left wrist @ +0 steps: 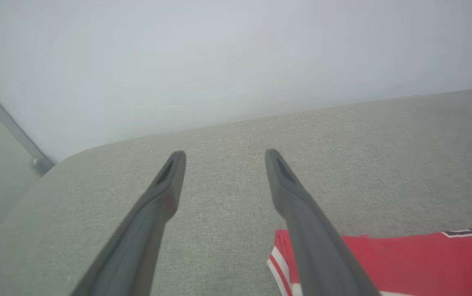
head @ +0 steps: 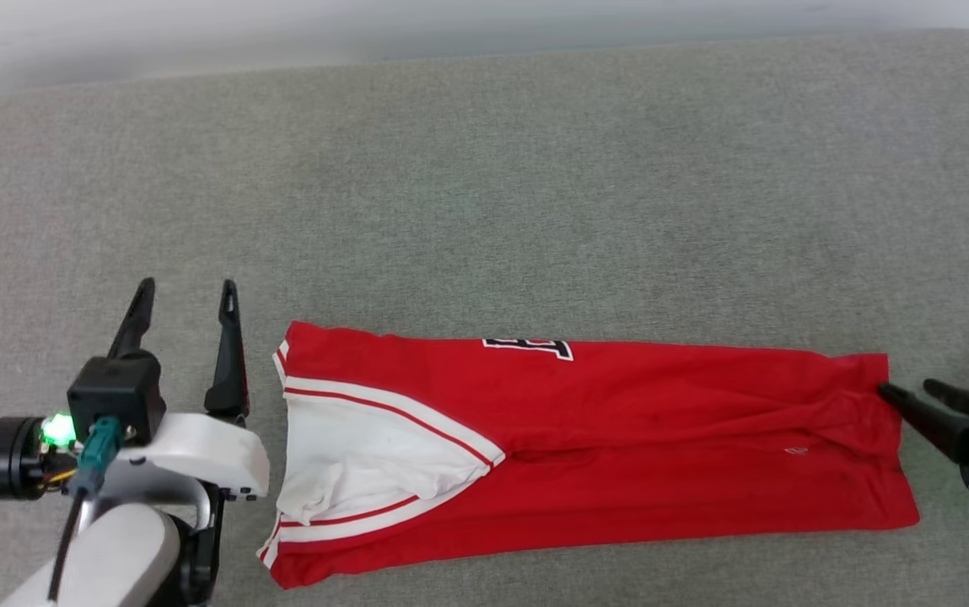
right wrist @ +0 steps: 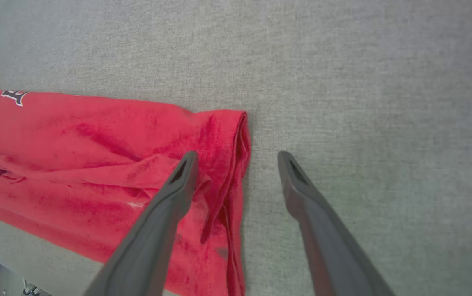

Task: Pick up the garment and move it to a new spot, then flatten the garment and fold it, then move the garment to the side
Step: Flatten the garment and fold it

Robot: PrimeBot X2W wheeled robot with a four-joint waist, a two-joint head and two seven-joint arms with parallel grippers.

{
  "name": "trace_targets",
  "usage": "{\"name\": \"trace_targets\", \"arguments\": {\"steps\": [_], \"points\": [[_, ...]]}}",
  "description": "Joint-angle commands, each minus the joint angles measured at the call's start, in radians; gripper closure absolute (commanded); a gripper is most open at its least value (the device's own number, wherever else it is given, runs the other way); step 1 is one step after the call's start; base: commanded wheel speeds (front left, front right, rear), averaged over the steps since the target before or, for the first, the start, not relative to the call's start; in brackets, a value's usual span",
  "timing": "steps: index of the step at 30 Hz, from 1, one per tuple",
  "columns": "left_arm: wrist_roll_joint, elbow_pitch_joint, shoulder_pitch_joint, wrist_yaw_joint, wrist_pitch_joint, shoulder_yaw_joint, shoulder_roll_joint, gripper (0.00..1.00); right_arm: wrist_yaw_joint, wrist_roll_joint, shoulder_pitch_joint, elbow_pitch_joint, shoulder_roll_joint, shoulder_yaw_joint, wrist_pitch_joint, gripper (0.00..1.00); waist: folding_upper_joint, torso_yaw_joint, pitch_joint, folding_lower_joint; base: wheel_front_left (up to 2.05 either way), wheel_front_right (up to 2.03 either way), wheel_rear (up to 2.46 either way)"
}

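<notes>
The red thin-fabric jersey with white striped-trim sleeves [head: 619,421] lies folded into a long strip toward the near edge of the grey woven cushion [head: 484,169]. The left gripper [head: 188,287] is just beside its sleeve end and the right gripper [head: 904,386] is at its hem end. Both have their fingers spread and grip nothing.

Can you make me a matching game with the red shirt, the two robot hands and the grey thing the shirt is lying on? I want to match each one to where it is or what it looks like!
Things
1. garment
2. left gripper
3. right gripper
4. grey surface

Clues
A. open, at the shirt's plain red end
B. underneath everything
C. red, laid out in a long strip
D. open, beside the end with the white sleeve

Pairs: 1-C, 2-D, 3-A, 4-B
</notes>
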Motion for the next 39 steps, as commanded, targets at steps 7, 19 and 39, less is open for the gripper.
{"name": "trace_targets", "arguments": {"steps": [7,19,39], "points": [[0.204,-0.017,0.14,-0.006,-0.006,0.207,-0.143,0.0,-0.001,0.055,0.045,0.025,0.068,0.022,0.067,0.0,-0.0001,0.031,0.016,0.0,0.0,0.0,0.0],[0.483,-0.04,0.318,-0.113,-0.006,0.453,-0.399,0.0,0.0,0.105,0.104,0.018,0.153,0.105,0.144,1.0,-0.0001,0.048,0.009,0.0,0.0,0.0,0.0],[0.681,-0.018,0.468,-0.267,-0.005,0.616,-0.592,0.0,-0.001,0.096,0.092,-0.012,-0.108,-0.012,0.159,1.0,-0.0001,0.067,-0.101,0.0,0.0,0.0,0.0]]}}
